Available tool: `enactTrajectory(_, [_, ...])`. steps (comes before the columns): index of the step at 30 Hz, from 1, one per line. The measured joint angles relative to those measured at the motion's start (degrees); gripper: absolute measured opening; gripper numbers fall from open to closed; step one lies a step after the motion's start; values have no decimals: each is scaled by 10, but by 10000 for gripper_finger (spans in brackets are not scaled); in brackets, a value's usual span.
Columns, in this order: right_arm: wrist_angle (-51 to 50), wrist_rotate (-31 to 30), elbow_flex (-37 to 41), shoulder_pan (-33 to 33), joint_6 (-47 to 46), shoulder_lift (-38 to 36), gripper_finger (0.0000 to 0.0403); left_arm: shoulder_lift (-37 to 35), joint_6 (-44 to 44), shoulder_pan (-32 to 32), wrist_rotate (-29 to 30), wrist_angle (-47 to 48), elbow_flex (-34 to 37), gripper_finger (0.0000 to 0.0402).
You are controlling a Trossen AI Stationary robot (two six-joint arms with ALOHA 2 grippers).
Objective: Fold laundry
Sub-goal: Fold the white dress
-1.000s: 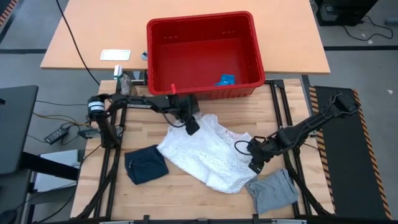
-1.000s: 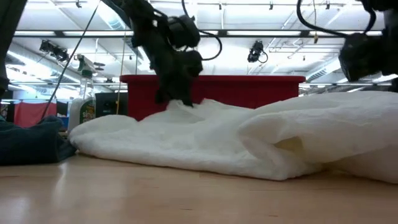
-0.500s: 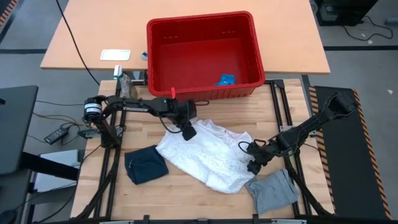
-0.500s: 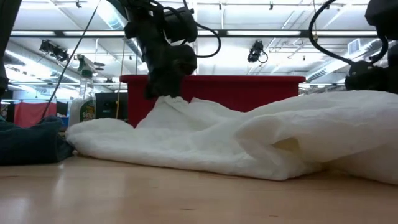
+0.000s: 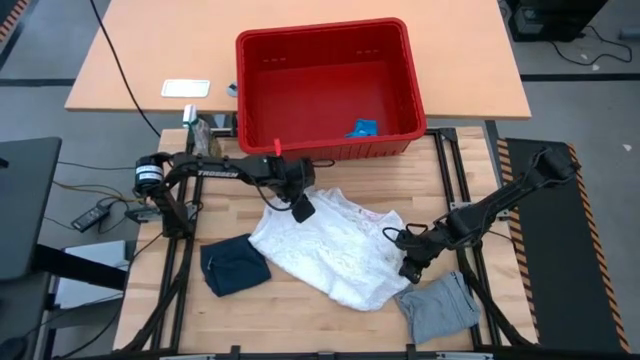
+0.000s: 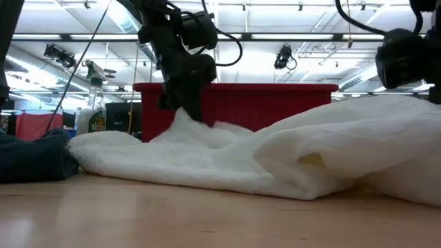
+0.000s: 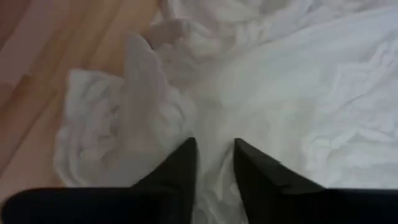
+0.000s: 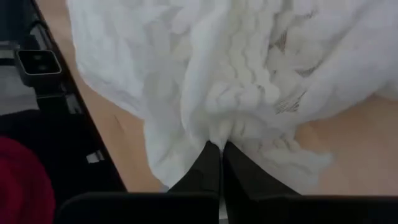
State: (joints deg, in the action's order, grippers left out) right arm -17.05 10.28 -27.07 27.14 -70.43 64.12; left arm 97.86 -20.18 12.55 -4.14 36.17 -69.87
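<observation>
White cloth (image 5: 335,250): it is lying crumpled in the middle of the wooden counter (image 5: 300,310), just in front of the red basket (image 5: 330,80). Only the right hand is holding it.
Left hand (image 5: 300,211): it is sitting on the edge of the white cloth nearest the basket. Its two dark fingers (image 7: 180,168) are a little apart with a fold of cloth between them — it is opening, not grasping the white cloth.
Right hand (image 5: 408,266): it is sitting on the other edge of the white cloth, near the grey cloth. Its fingers (image 8: 205,168) are pressed close together, pinching a bunch of the white cloth.
Navy cloth (image 5: 234,263): it is lying on the counter just beside the white cloth, on the left arm's side.
Grey cloth (image 5: 438,307): it is lying near the front corner of the counter on the right arm's side — right next to the white cloth.
Red basket: it is standing at the back of the counter, with a small blue thing (image 5: 363,127) lying inside it.
</observation>
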Motion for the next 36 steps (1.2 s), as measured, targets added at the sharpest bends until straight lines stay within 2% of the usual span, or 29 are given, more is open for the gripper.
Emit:
enactTrajectory(6, [-168,-12,-60,1,0,-18,6,-15,-2,25,-5,36,0,194])
enactTrajectory(11, [-313,-77,-121,1,14,-32,5,-43,12,45,-6,51,0,224])
enactTrajectory(17, [-332,-90,-134,-19,35,-46,5,-17,42,70,20,29,-1,229])
enactTrajectory(23, [-329,-91,-134,-31,32,-45,5,33,45,98,-25,-24,-1,255])
enactTrajectory(27, [-323,-94,-134,-39,24,-45,5,60,48,100,-12,-36,-1,269])
enactTrajectory(30, [-319,-107,-134,-41,8,-45,5,76,57,100,16,-35,-1,259])
enactTrajectory(32, [-314,-118,-134,-41,1,-45,5,80,64,99,21,-35,-1,233])
enactTrajectory(36, [-306,-148,-138,-41,-1,-45,5,71,64,91,16,-27,-1,131])
